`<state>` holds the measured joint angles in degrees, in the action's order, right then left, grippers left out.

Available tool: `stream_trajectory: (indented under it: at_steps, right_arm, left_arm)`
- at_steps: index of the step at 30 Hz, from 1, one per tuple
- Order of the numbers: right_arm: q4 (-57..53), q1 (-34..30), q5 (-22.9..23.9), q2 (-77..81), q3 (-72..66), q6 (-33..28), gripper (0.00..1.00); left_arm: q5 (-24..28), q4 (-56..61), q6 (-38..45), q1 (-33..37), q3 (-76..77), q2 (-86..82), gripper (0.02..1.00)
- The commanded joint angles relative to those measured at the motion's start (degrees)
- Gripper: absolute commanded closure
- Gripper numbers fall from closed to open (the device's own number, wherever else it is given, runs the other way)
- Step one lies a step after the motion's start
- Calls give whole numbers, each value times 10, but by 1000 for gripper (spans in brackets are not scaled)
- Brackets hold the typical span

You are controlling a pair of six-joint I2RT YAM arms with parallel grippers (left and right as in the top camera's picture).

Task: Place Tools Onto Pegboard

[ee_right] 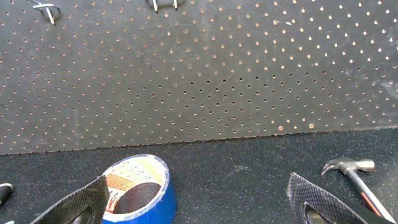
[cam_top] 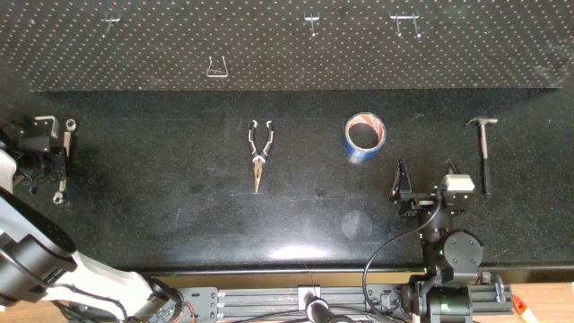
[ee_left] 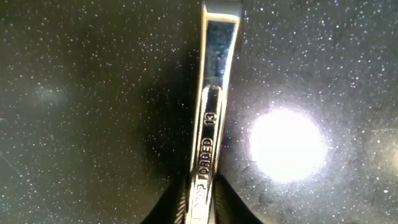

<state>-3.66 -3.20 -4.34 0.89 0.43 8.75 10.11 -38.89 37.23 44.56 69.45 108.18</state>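
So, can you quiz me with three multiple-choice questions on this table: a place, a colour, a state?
1. What lies between the pliers and the hammer? A screwdriver B tape C cup
2. What colour is the tape's side? A red B blue C green
3. The right gripper is: A open B shut on the hammer C shut on the tape
Answers: 1 B, it sits between them. 2 B, its wall is blue. 3 A, its fingers stand apart around nothing.
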Motion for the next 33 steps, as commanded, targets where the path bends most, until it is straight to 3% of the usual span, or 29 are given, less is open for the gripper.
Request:
stream_trajectory:
  at_steps: [1, 19, 26, 33]
  right_arm:
    - [-3, 4, 5, -3, -2, 6, 69]
    - [-3, 4, 5, -3, -2, 6, 69]
    - [-3, 4, 5, -3, -2, 6, 69]
    - [-3, 4, 5, -3, -2, 6, 69]
  left_arm:
    - [2, 2, -6, 0, -2, 10, 899]
    - [10, 2, -7, 0, -2, 10, 921]
    - [10, 2, -7, 0, -2, 10, 987]
    - [10, -1, -7, 0, -2, 9, 991]
